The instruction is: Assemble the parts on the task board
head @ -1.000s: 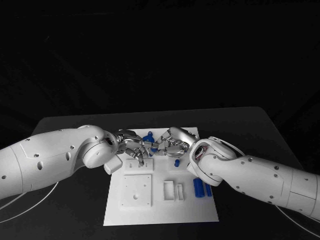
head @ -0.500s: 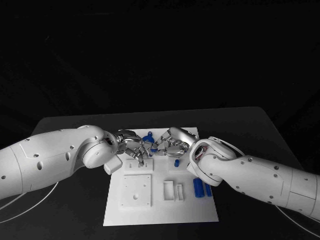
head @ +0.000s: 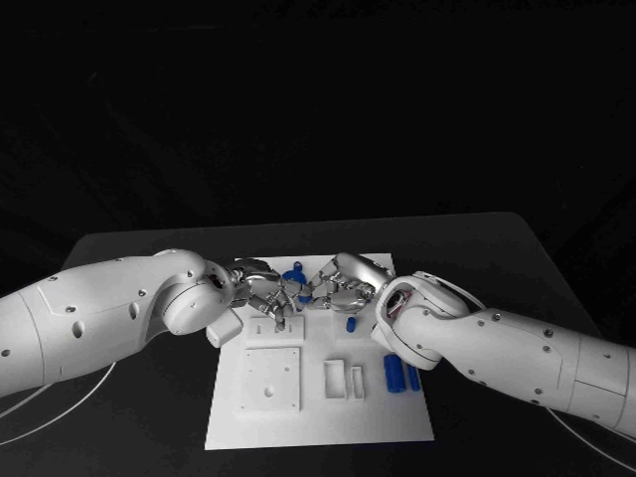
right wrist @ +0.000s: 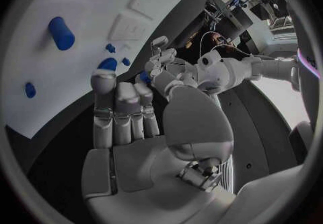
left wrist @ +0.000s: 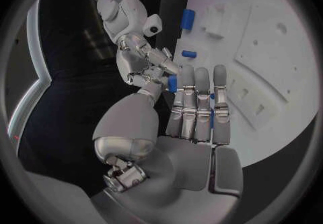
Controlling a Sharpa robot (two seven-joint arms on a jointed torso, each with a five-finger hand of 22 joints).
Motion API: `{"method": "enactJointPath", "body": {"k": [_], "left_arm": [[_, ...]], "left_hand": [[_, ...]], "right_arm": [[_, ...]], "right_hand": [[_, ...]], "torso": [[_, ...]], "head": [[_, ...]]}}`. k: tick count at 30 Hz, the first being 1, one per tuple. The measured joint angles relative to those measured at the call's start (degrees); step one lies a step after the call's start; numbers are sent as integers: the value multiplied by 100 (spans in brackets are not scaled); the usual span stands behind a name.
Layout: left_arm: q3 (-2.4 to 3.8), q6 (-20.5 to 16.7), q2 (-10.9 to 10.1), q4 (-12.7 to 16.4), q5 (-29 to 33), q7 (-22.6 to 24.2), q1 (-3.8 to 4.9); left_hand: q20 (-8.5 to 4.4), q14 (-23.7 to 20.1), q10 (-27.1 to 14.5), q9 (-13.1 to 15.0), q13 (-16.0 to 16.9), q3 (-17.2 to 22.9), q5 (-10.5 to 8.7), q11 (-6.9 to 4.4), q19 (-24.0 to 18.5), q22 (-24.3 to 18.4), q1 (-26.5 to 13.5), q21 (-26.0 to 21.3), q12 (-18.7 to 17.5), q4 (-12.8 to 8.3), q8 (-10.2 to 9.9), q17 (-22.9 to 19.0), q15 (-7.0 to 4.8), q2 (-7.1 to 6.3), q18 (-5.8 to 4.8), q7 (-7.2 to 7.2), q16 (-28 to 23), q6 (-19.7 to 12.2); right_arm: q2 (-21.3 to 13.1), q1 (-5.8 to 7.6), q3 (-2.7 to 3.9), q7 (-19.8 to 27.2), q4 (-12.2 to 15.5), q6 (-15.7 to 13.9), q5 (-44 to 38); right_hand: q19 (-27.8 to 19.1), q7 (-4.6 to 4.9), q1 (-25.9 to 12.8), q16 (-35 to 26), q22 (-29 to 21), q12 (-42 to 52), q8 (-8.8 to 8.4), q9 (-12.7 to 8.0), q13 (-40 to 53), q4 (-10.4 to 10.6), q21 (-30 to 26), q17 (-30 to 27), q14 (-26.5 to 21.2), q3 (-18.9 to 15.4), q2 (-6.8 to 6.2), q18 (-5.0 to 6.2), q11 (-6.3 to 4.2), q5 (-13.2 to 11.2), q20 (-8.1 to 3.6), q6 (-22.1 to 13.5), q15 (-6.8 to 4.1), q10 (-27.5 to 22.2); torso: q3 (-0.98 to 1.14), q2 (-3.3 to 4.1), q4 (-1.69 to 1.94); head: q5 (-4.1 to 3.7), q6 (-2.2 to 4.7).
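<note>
The fingers of my left hand (head: pixel 265 291) and my right hand (head: pixel 341 288) are meeting over the far edge of the board (head: pixel 318 422), fingertips almost touching, and between them I am seeing a small blue part (head: pixel 307 290). I cannot tell which hand is pinching it; in the left wrist view the blue part (left wrist: pixel 172 83) is sitting right at the right hand's fingertips (left wrist: pixel 164 68), while my left fingers (left wrist: pixel 199 100) are slightly bent with gaps between them. Compared with half a second ago, the two hands have hardly moved and more blue is showing between them, so I am judging this as a handover or a two-handed mating in progress. Two blue cylinders (head: pixel 398 374) are waiting near the board's right edge, still unassembled.
</note>
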Motion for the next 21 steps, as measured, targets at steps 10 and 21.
{"method": "enactJointPath", "body": {"k": [10,21], "left_arm": [[-4,-37,4,-9,10,62,-1],[0,-179,1,-31,-23,136,1]], "left_hand": [[-10,93,126,160,33,605,-1310,-43,-51,369,-34,220,90,66,134,30,-91,34,1,55,109,60],[-241,423,477,1780,466,1142,-693,-300,193,821,-687,685,690,-413,635,358,-279,65,0,-213,602,403]], "right_arm": [[17,1,1,-16,-38,51,6],[23,-2,-4,-68,-103,119,149]], "right_hand": [[0,0,-107,-128,0,-369,20,1,-228,162,-301,-134,-24,-299,-109,0,34,379,0,0,-7,-126],[31,274,119,-644,0,-1086,72,4,-1589,748,-1670,-751,-318,-2146,-129,128,255,686,134,-935,129,-763]], "torso": [[0,2,1],[0,2,-2]], "head": [[-20,-5],[7,-25]]}}
